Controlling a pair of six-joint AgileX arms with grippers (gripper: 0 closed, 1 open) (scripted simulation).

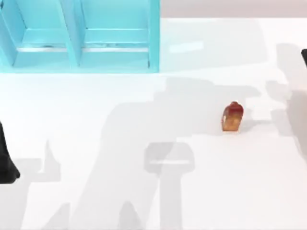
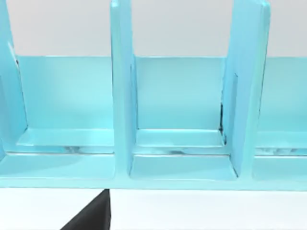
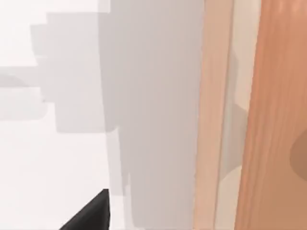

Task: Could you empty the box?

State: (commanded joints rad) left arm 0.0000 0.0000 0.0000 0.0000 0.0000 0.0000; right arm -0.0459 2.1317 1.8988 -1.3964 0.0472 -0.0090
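The box (image 1: pixel 153 38) is a light blue, open container with dividers, at the table's far left. In the left wrist view the box (image 2: pixel 122 96) faces me and the compartments I see hold nothing. A small orange-red object (image 1: pixel 232 117) stands alone on the white table, right of centre. My left gripper (image 1: pixel 5 165) sits at the table's left edge, well in front of the box; a dark part of the left gripper (image 2: pixel 91 218) shows in its wrist view. My right gripper (image 1: pixel 304 55) is at the far right edge, away from the orange-red object.
The white table (image 1: pixel 144 201) stretches open between the arms, crossed by grey shadows. The right wrist view shows the table's white top (image 3: pixel 57 158), a wood-coloured band (image 3: pixel 278 120) beside it and a dark part of the right gripper (image 3: pixel 91 215).
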